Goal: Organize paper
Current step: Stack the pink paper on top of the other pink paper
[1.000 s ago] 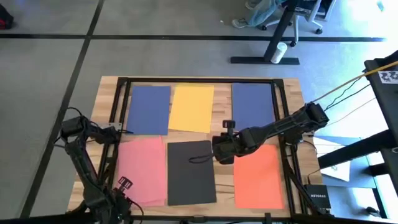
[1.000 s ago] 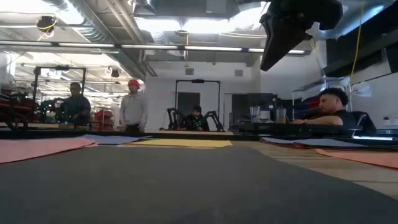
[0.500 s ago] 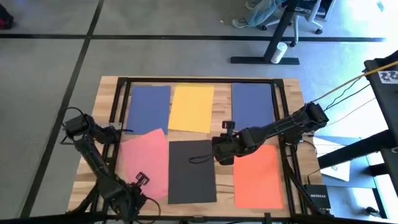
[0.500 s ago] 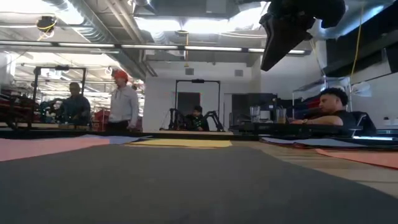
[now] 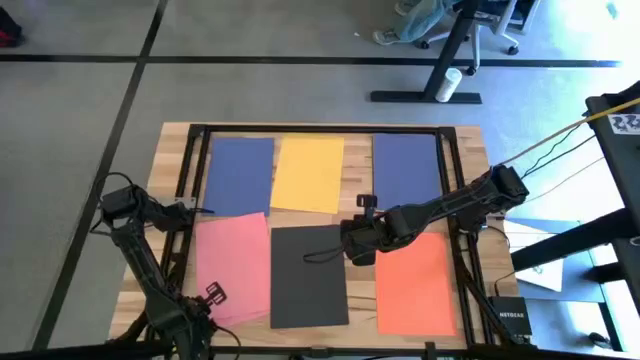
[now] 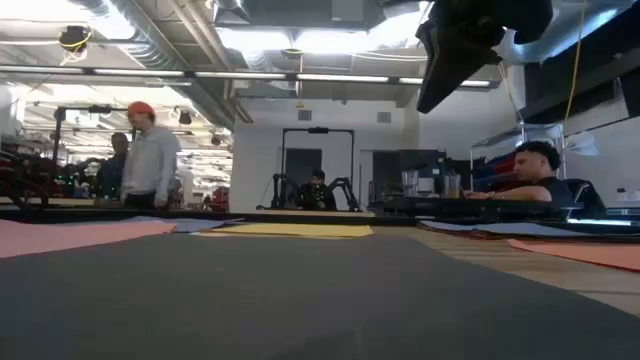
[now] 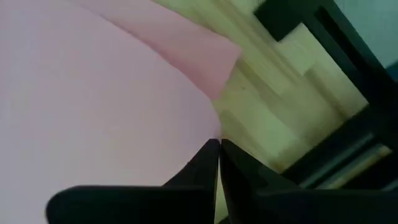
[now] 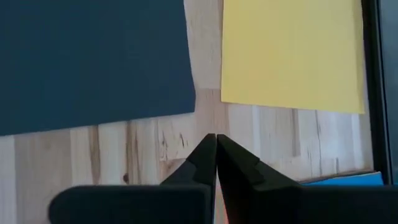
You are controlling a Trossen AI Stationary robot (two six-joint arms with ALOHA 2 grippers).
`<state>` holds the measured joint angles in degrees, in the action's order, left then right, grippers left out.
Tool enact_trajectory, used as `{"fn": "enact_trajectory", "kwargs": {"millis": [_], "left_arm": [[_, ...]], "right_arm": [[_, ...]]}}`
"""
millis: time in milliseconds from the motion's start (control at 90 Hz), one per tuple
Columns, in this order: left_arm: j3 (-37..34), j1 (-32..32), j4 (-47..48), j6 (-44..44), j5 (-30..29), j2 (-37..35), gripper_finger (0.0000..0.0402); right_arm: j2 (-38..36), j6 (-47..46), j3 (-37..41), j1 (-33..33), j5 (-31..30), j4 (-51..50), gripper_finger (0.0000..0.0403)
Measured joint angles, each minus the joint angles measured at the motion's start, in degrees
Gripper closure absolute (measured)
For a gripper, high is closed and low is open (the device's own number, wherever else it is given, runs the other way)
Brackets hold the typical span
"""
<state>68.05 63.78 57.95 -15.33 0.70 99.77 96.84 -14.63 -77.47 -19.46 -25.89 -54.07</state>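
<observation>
paper sheets flat, matte, multicoloured

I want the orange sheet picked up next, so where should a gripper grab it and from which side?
Judging from above, take the orange sheet at its near right corner, coming in from the table's right edge. It lies flat on the wood, and the dark sheet sits close on its other side.

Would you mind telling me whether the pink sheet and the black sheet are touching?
Touching. In the high view, the pink sheet has its right edge overlapping the black sheet's left edge, with no wood showing between them along the lower part.
</observation>
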Motion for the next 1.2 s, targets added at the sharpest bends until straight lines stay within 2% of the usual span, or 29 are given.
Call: {"fn": "enact_trajectory", "kwargs": {"millis": [211,522,944,1200], "left_arm": [[0.0,-0.5,-0.6,-6.4,0.0,0.0,0.0391],[0.0,-3.1,-2.5,-19.8,0.0,0.0,0.033],[0.1,-3.1,-8.0,-25.3,0.6,0.0,0.0248],[0.1,-3.2,-8.6,-26.8,-0.8,0.0,0.022]], "right_arm": [[0.0,-1.8,0.0,0.0,0.0,0.0,0.0402],[0.0,-1.9,0.0,0.0,0.0,0.0,0.0402],[0.0,-2.0,0.0,0.0,0.0,0.0,0.0402],[0.0,-2.0,0.0,0.0,0.0,0.0,0.0402]]}}
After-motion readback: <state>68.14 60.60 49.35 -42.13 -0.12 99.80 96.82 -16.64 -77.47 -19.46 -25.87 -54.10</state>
